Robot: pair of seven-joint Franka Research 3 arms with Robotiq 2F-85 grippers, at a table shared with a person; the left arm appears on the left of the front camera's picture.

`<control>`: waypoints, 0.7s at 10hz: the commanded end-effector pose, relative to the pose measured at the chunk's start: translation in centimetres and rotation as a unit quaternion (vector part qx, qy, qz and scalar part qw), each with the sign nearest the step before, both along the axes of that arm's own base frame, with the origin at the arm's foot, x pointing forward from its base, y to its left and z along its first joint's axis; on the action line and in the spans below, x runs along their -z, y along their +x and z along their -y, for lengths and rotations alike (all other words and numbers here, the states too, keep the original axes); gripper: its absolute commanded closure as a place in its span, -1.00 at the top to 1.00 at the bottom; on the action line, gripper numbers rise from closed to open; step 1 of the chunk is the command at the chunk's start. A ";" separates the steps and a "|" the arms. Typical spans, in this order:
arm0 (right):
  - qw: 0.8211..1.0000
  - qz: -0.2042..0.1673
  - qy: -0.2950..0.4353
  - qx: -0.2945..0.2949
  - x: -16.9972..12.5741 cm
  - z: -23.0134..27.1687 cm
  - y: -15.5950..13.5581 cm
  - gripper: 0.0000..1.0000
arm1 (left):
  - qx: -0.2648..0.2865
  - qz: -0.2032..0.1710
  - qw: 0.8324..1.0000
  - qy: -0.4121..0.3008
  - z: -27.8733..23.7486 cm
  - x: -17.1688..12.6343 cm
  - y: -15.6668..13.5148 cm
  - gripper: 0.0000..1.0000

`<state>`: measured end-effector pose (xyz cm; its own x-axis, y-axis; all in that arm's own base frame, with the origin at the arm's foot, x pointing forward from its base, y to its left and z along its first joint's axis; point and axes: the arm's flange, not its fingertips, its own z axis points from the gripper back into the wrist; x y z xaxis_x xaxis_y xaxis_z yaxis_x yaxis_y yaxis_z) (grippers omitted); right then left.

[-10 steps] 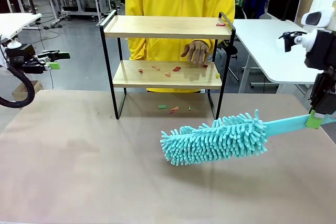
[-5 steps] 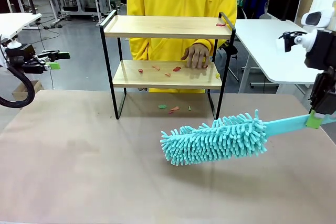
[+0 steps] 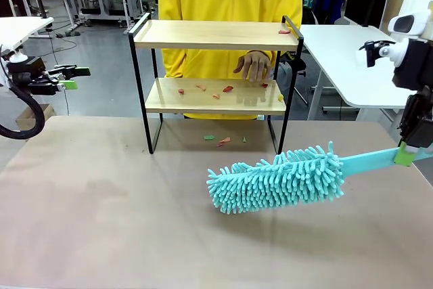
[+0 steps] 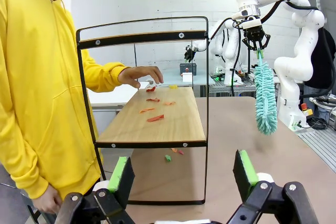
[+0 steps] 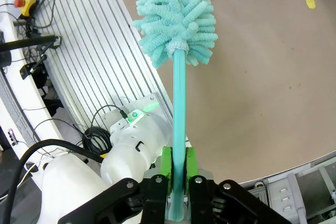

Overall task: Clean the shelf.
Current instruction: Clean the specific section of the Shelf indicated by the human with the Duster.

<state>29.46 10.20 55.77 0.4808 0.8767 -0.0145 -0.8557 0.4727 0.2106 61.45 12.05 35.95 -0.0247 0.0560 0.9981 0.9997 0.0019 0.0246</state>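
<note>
At 12 o'clock on the tabletop (image 3: 101, 208) stands the shelf (image 3: 215, 34), coloured scraps (image 3: 203, 89) strewn on its lower board and one on the top board's 3 o'clock end. At 3 o'clock the right end effector (image 3: 404, 156) clamps the handle of a teal duster (image 3: 277, 179), its head hanging low near the middle. At 9 o'clock the left end effector (image 3: 71, 78) stands wide, empty. A person's hand (image 3: 254, 65) is over the lower board: a sweep could strike it, or the long duster could snag a rail and shove the light shelf.

Teal duster (image 5: 179, 93) handle pinched between green-padded jaws, fluffy head over brown table (image 5: 262, 87)
</note>
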 end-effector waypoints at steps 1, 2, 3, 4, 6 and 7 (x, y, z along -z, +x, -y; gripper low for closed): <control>1.000 0.004 0.000 0.003 -0.1 -0.1 0.1 -0.74 | -0.001 0.006 1.000 -0.001 0.0 -0.2 -0.2 1.00; 1.000 0.004 0.000 0.003 -0.1 -0.1 0.1 -0.74 | -0.001 0.006 1.000 -0.001 0.0 -0.2 -0.2 1.00; 1.000 0.004 0.000 0.003 -0.1 -0.1 0.1 -0.74 | -0.001 0.006 1.000 -0.001 0.0 -0.2 -0.2 1.00; 1.000 0.004 0.000 0.003 -0.1 -0.1 0.1 -0.74 | -0.001 0.006 1.000 -0.001 0.0 -0.2 -0.2 1.00; 1.000 0.004 0.000 0.003 -0.1 -0.1 0.1 -0.74 | -0.001 0.006 1.000 -0.001 0.0 -0.2 -0.2 1.00; 1.000 0.004 0.000 0.003 -0.1 -0.1 0.1 -0.74 | -0.001 0.006 1.000 -0.001 0.0 -0.2 -0.2 1.00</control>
<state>29.46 10.20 55.77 0.4808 0.8767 -0.0145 -0.8557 0.4727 0.2106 61.45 12.05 35.95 -0.0247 0.0560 0.9981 0.9997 0.0019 0.0246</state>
